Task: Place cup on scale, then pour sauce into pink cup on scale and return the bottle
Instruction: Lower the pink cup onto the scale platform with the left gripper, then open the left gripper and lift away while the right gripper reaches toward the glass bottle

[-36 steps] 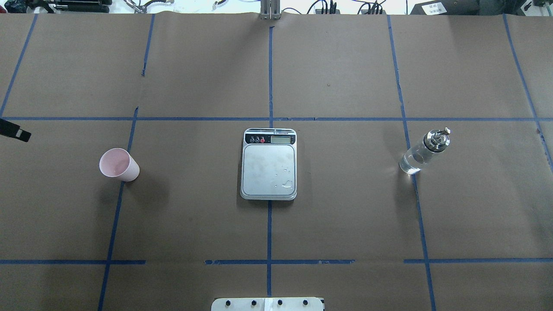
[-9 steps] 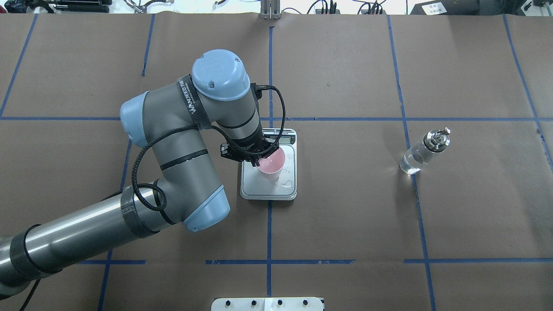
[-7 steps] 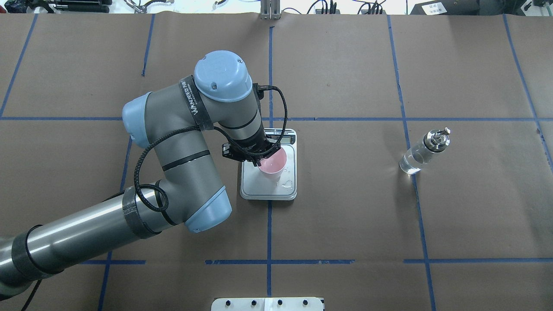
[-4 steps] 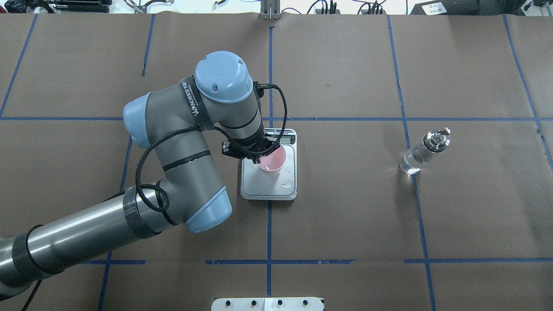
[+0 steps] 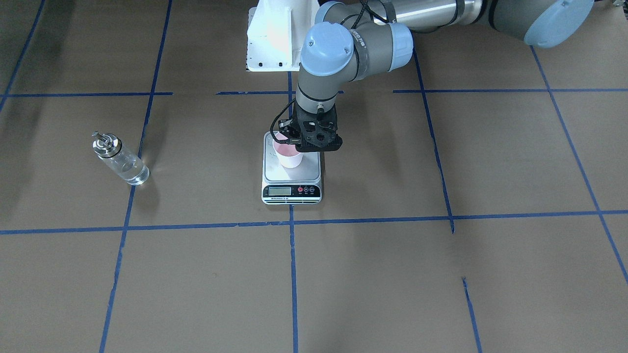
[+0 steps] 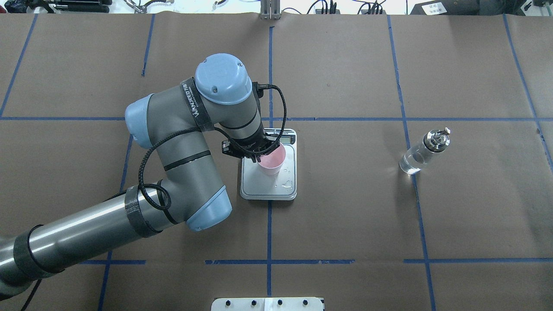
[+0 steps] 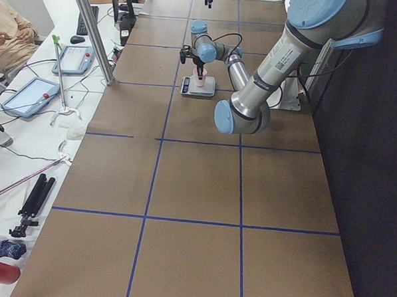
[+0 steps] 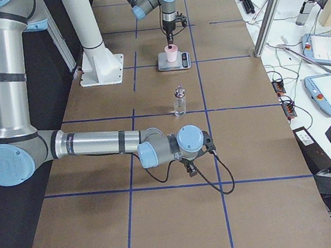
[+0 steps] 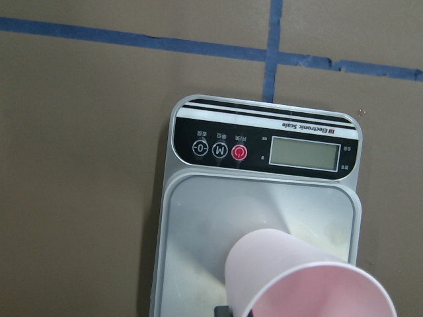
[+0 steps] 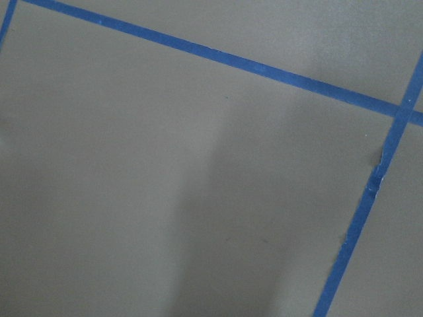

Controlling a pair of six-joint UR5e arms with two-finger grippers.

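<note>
Five seconds back the cup (image 6: 273, 160) stood alone on the desk (image 6: 345, 207), well left of the scale (image 6: 268, 185), with only the left tool's tip in sight. Now the left arm has carried it over, and the cup sits on or just above the plate, toward the display (image 9: 305, 152) end. Over the last second it only crept slightly toward that end. The left tool (image 6: 258, 156) is clamped on the cup's rim at its left side. Whether the base already bears on the plate cannot be told; the display reads blank in the wrist view. The first step looks nearly done, with release and withdrawal left.

The cup shows no liquid inside. A few clear drops (image 6: 286, 185) lie on the plate's near right corner. The bottle (image 6: 421, 153) stands upright and untouched, well right of the scale, with sauce (image 6: 410, 163) in its lower part. The right tool (image 8: 191, 167) hangs low over bare desk, far from the bottle; whether it is apart or together cannot be told.
</note>
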